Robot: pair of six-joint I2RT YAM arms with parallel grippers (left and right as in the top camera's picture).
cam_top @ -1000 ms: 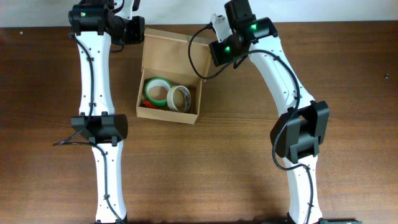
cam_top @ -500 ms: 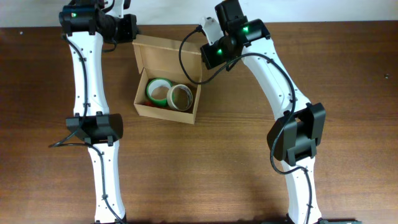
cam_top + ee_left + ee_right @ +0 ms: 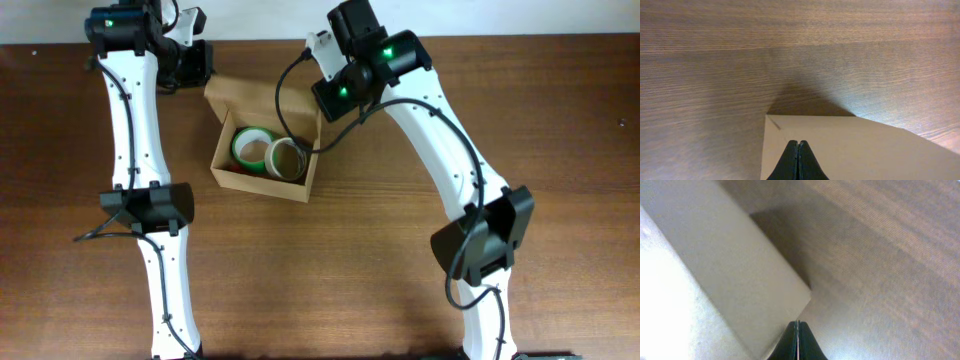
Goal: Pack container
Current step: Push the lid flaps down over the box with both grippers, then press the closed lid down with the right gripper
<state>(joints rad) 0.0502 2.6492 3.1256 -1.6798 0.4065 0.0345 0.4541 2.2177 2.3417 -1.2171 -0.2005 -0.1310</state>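
Note:
The tan cardboard container (image 3: 262, 178) stands open on the table, its flap lid (image 3: 262, 98) raised at the back. Inside lie a green tape roll (image 3: 250, 146) and a white tape roll (image 3: 287, 157). My left gripper (image 3: 207, 72) is shut and empty at the lid's back left corner. In the left wrist view its tips (image 3: 797, 143) rest against the flap (image 3: 865, 150). My right gripper (image 3: 322, 103) is shut and empty at the lid's back right corner. In the right wrist view its tips (image 3: 798, 323) sit at the flap's corner (image 3: 740, 265).
The brown wooden table (image 3: 400, 280) ends at its back edge (image 3: 500, 40) just behind both grippers, with a white surface beyond. A black cable (image 3: 285, 90) from the right arm hangs over the box's right side.
Both grippers have moved left and slightly toward the front. The box has slid left and turned a little. Its lid looks shorter from above, standing more upright.

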